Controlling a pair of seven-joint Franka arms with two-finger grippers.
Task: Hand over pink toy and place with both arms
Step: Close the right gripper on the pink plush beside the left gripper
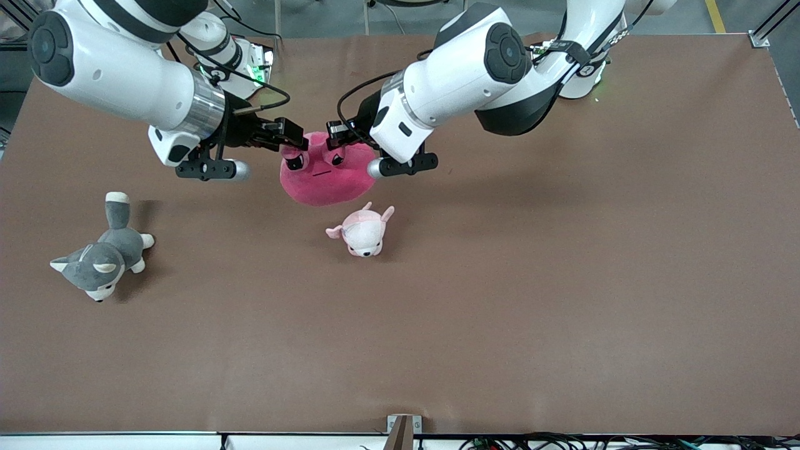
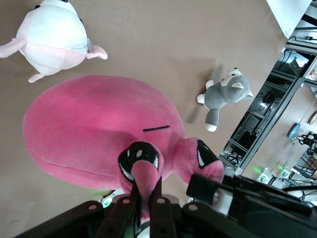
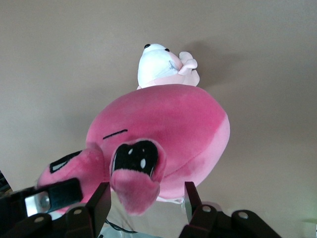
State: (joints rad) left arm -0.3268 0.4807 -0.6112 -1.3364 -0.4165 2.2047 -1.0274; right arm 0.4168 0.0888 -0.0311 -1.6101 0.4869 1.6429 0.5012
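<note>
A brown tabletop (image 1: 500, 300) fills the scene before us, the two white arms reaching in from its upper edge. Above it hangs the pink toy (image 1: 322, 175), a hot-pink blob plush with angry black eyes, held up between both arms over the middle of the tabletop (its round body sagging downward). The left pincer (image 1: 337, 133) is clamped tight on one of the toy's eye nubs; in the left wrist view we see its black fingers (image 2: 148, 206) pinching that nub flat. The right pincer (image 1: 289, 139) sits at the other eye nub with its fingers (image 3: 99, 201) standing apart on either side of it, not pressing it as far as we can see. Just beneath the toy, and nearer to the front camera, a small pale pink-and-white puppy plush (image 1: 364, 232) lies on the tabletop. Well apart from it, toward the right arm's end of the tabletop, lies a grey-and-white husky plush (image 1: 103, 253).
</note>
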